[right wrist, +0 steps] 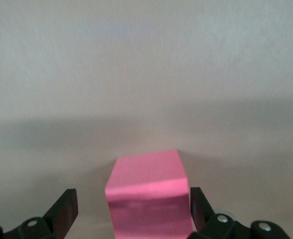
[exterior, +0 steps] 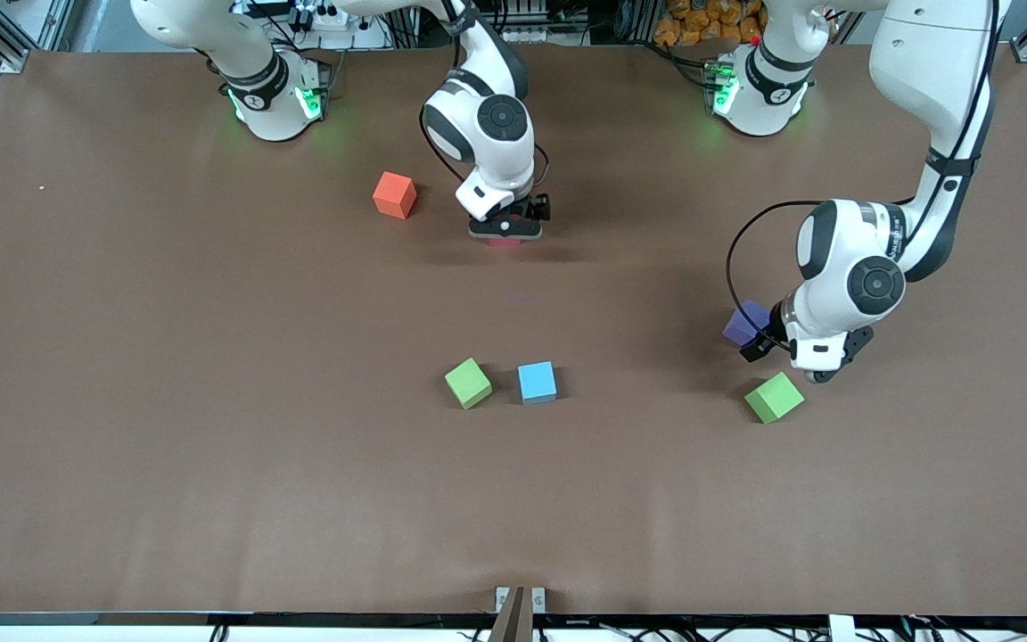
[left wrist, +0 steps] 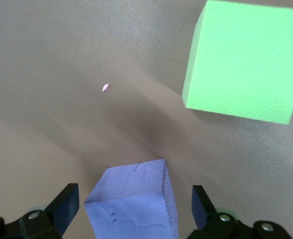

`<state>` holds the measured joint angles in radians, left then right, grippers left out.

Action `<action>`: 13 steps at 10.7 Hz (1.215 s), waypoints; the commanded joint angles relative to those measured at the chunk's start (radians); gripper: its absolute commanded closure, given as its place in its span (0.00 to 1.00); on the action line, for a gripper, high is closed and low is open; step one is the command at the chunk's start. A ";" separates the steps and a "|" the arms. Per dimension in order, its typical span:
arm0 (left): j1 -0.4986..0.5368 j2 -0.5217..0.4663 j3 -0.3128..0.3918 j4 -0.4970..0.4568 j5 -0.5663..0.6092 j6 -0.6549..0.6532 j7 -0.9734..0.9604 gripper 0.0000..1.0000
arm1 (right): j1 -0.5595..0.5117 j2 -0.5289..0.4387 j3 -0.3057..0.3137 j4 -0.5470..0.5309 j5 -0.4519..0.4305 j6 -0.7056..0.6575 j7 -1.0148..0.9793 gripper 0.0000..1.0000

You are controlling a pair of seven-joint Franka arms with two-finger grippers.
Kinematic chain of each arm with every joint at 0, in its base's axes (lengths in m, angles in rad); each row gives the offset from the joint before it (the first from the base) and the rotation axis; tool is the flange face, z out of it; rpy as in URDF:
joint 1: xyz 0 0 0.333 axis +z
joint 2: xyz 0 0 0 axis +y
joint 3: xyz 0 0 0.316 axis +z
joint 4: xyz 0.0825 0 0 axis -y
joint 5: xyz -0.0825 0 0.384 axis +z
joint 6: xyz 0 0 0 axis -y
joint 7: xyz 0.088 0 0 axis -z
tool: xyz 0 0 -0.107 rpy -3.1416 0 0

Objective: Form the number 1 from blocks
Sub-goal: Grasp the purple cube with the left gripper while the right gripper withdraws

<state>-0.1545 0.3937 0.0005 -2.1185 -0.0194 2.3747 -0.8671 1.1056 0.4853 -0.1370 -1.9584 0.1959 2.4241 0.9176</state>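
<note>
A: Can you read any text, label or number anywhere here?

B: No. The blocks have plain faces: no letters, no digits.

A: And the robot arms, any brand name?

B: None that I can read. The table surface carries no sign either.

A: So nothing legible at all?

B: Nothing legible in any of the three views.

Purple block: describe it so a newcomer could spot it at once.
Look toward the left arm's end of the table, where the left hand hangs low. The purple block sits on the table between its open fingers. The green block beside it lies nearer the front camera; only this one is purple.
</note>
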 commanded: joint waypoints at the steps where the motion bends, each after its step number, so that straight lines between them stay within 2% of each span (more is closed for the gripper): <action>1: -0.003 -0.019 0.000 -0.032 -0.011 0.018 -0.029 0.00 | -0.119 0.006 0.004 0.074 0.003 -0.014 -0.127 0.00; 5: -0.008 0.010 -0.002 -0.035 -0.022 0.040 -0.035 0.00 | -0.295 0.030 0.005 0.176 0.005 -0.014 -0.508 0.00; 6: -0.019 0.017 -0.002 -0.035 -0.022 0.040 -0.036 0.04 | -0.326 0.051 0.005 0.205 0.004 -0.014 -0.599 0.00; 7: -0.026 0.017 -0.004 -0.031 -0.022 0.034 -0.030 0.37 | -0.345 0.080 0.005 0.243 0.003 -0.014 -0.667 0.00; 9: -0.043 0.016 -0.017 -0.021 -0.020 0.029 -0.026 0.94 | -0.368 0.166 0.005 0.352 0.005 -0.014 -0.773 0.00; 10: -0.065 0.011 -0.033 -0.018 -0.010 0.015 -0.024 1.00 | -0.371 0.214 0.005 0.401 0.005 -0.014 -0.808 0.00; 13: -0.086 0.008 -0.103 0.037 0.079 -0.086 -0.023 1.00 | -0.391 0.274 0.005 0.434 0.002 -0.011 -0.903 0.00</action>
<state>-0.2395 0.4113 -0.0804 -2.1139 0.0063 2.3426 -0.8850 0.7451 0.7194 -0.1441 -1.5765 0.1950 2.4222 0.0824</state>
